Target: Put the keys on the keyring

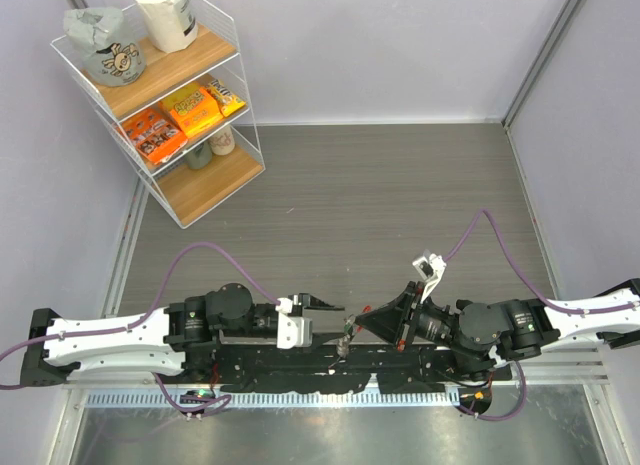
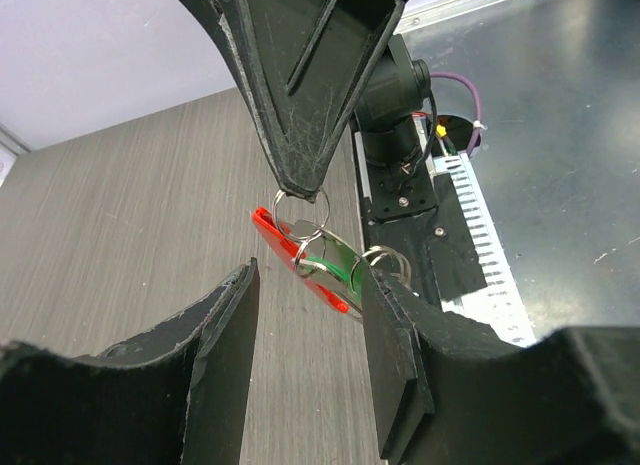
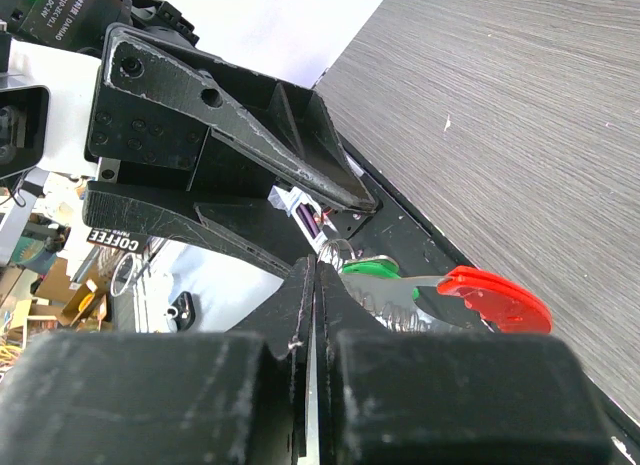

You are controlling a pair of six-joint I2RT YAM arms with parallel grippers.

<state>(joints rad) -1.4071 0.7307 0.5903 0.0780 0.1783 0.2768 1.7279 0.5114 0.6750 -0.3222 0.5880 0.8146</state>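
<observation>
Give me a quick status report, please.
Right gripper shut on keyring, aloft. Left gripper open, flanking it. Green key hangs at keyring. Nothing in the way.

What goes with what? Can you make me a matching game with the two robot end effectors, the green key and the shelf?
Things:
1. right end effector
2. left end effector
3. green key
4. shelf

States:
A. holds snack packets
B. fingers apart
C. pinched shut on the keyring
D. hangs beside the red piece

Pairs: 1-C, 2-B, 3-D, 4-A
</observation>
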